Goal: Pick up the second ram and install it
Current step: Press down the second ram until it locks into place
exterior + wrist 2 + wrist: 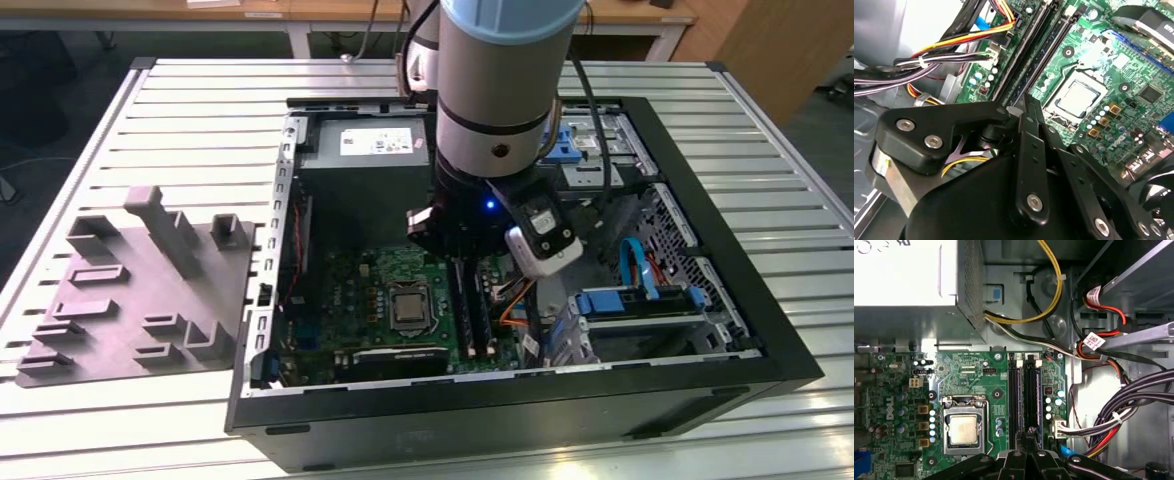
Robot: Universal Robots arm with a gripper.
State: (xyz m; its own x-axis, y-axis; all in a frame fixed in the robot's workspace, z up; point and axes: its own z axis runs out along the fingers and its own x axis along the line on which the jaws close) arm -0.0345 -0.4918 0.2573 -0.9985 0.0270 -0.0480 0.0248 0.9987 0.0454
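Because the memory slots (1031,395) run lengthwise along the green motherboard (979,375), I have the arm dropped straight down into the open computer case (534,405). That puts the gripper (1026,111) in line with those black strips. The claw's jaws look pressed together into one narrow tip, and I make out nothing blue pinched between them. That tip hangs just above the slots, to the exterior view's right of the processor socket (963,430), and I cannot tell whether it touches them. A tip drawn in this narrow suits pushing down on a thin edge, which is my guess at why it is held this way.

I cannot pick out the second ram with any certainty. My judgement is that it stands edge-up in one of the strips directly beneath the claw, where its flat face would be hidden from above. The grey moulded tray (134,290) sits well apart on the slatted table (747,120), at the exterior view's left of the case.
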